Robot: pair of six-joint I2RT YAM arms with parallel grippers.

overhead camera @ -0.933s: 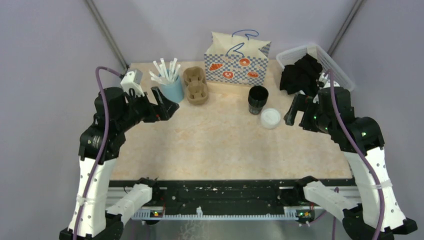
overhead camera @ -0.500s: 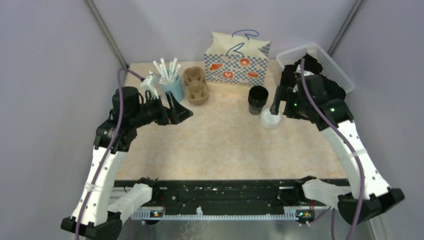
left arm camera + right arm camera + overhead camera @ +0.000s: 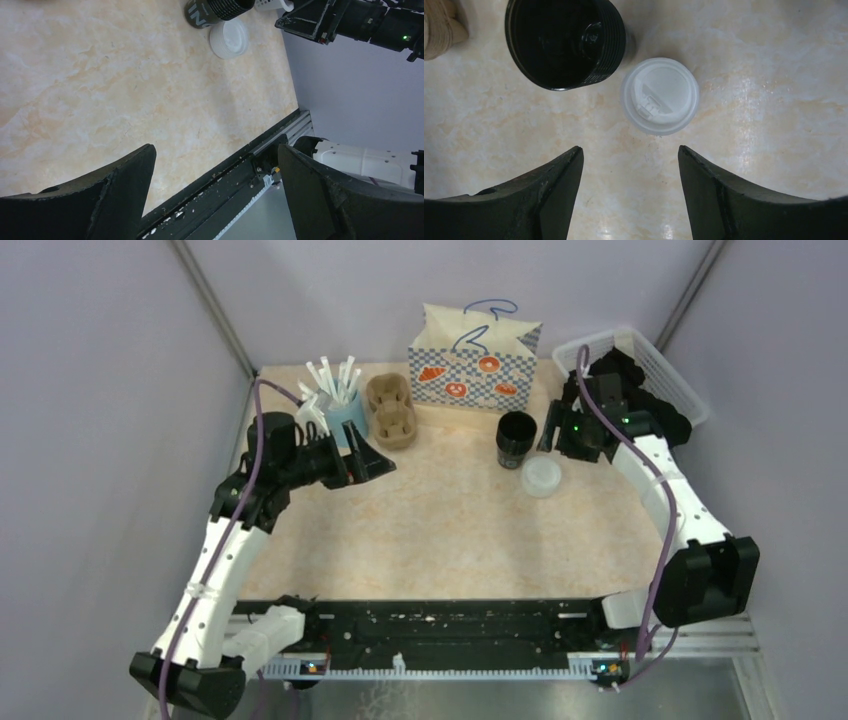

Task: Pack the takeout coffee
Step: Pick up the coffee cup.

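Right wrist shows the right claw (image 3: 629,150) spread, gripping nothing, near the white lid (image 3: 659,96).

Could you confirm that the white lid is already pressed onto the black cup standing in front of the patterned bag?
Not quite: the white lid lies flat on the table beside the black cup, which stands open in front of the patterned bag. The right wrist view shows this.

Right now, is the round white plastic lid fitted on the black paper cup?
No, the round white plastic lid lies flat on the beige tabletop beside the black paper cup, which stands open.
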